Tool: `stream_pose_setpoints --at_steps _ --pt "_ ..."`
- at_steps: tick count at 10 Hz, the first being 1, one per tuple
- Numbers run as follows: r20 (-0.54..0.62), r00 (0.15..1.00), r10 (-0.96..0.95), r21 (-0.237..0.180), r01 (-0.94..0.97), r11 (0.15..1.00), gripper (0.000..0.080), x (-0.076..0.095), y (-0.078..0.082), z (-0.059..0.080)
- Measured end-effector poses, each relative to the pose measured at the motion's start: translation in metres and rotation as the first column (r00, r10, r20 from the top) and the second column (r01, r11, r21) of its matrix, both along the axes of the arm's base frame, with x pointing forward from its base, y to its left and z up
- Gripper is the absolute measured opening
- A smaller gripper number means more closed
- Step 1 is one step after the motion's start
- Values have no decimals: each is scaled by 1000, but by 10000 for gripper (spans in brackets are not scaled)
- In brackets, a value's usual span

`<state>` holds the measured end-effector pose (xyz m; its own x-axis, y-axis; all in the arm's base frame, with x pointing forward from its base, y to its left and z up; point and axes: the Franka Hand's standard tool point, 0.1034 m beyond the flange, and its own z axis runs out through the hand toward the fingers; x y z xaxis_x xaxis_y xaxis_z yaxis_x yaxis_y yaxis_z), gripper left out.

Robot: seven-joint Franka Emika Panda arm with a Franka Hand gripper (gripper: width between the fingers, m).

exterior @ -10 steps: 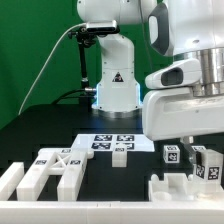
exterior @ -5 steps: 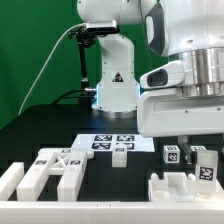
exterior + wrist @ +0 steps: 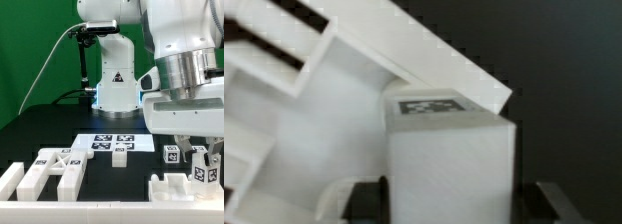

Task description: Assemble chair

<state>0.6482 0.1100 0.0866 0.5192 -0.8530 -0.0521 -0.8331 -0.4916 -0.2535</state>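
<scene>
The gripper (image 3: 198, 152) hangs low over the tabletop (image 3: 50, 125) at the exterior view's right. Its jaws stand around the top of a white block (image 3: 206, 170), which is upright and shows a tag on its front. In the wrist view the same block (image 3: 452, 160) fills the space between the two dark jaws, one on each side, and it has a tag (image 3: 434, 103) near its upper edge. The jaws are very near to the sides of the block, but it cannot be told if they press on it or are released. A bigger ribbed part (image 3: 295, 70) lies against the block in this view.

The other chair pieces are spread on the tabletop. A small tagged cube (image 3: 170, 154) stands just beside the block, toward the exterior view's left. A low piece (image 3: 182, 188) lies in front of both. A ladder-like frame (image 3: 52, 172) lies well apart at the exterior view's left. A small piece (image 3: 120, 153) rests at the front edge of the marker board (image 3: 100, 141), in the middle.
</scene>
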Motion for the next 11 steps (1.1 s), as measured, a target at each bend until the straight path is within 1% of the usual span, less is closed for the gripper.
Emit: stream_pose_setpoints --at_steps 1,2,3,4,5,6,7,8,9,10,11 --pt "6 999 34 -7 -34 999 320 0 0 0" --pt "8 999 46 -9 -46 999 320 0 0 0" --pt "12 997 75 -17 -75 997 497 0 0 0" --pt "34 964 262 -71 -259 963 497 0 1 1" --pt "41 907 418 -118 -411 904 617 0 7 1" --pt "34 854 519 -141 -510 849 640 -3 14 0" --pt "44 807 589 -168 -575 801 640 -5 19 0" --pt "61 783 619 -193 -600 777 648 -7 15 0" --pt "57 728 683 -213 -659 721 648 -6 15 -1" --pt "52 668 742 -235 -714 659 649 -6 15 -1" --pt "32 560 828 -277 -791 545 649 -5 13 -1"
